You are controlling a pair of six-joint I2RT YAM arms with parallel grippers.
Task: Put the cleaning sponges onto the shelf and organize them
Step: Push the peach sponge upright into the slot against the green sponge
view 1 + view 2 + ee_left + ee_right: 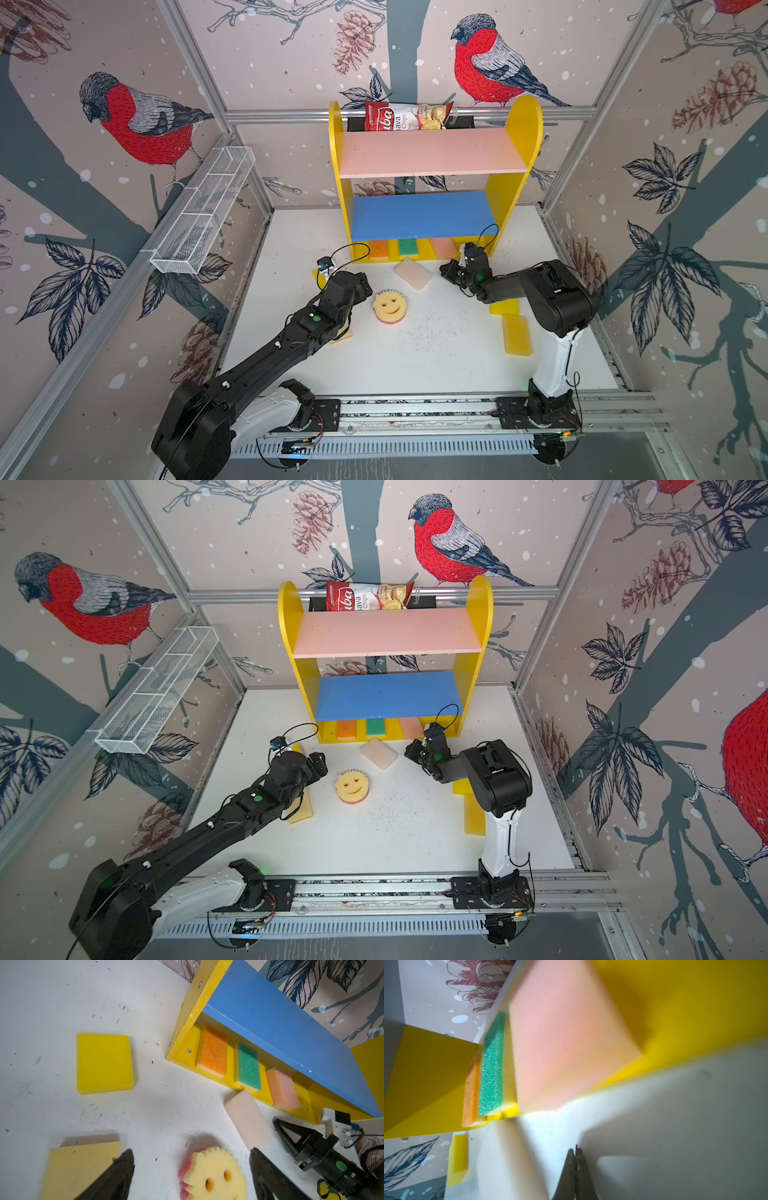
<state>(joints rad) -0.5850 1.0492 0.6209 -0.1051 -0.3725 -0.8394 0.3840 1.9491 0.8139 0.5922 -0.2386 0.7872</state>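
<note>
The shelf (521,137) stands at the back. On its yellow base lie an orange sponge (213,1051), a green sponge (248,1067) and a salmon sponge (282,1088). A cream sponge (413,273) lies on the table just in front of it. My right gripper (448,271) is shut and empty, low beside the cream sponge and near the salmon one (566,1039). My left gripper (192,1156) is open above the round smiley sponge (389,306), which shows between its fingers. A yellow sponge (104,1062) and a pale yellow one (81,1169) lie on its left.
Two yellow sponges (517,336) (504,307) lie on the table at the right, partly under the right arm. A chips bag (405,116) sits at the back of the shelf's pink board. A white wire basket (203,212) hangs on the left wall.
</note>
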